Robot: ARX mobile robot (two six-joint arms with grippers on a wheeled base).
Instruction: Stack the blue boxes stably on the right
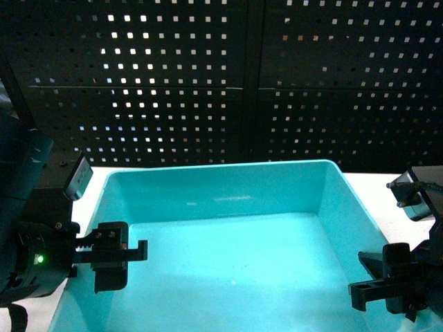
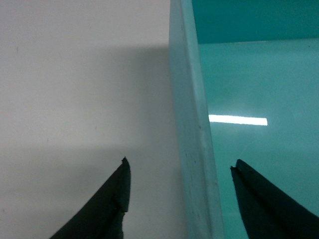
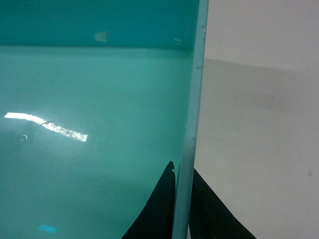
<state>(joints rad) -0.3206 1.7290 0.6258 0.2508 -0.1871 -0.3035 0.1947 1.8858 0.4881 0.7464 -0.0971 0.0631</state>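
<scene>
One blue box (image 1: 221, 190), a shallow turquoise tub, fills the lower middle of the head view on the white table. My left gripper (image 1: 128, 254) is open and straddles the tub's left wall (image 2: 192, 99), one finger outside over the table and one inside over the tub floor, neither touching the wall. On the opposite side, my right gripper (image 1: 360, 273) is shut on the right wall (image 3: 194, 89), which is pinched between its two fingers (image 3: 164, 199). The tub is empty inside.
The white table (image 1: 367, 187) shows at both sides of the tub, also under the left gripper (image 2: 75, 99) and beside the right wall (image 3: 259, 124). A black perforated panel (image 1: 221, 83) stands right behind the tub.
</scene>
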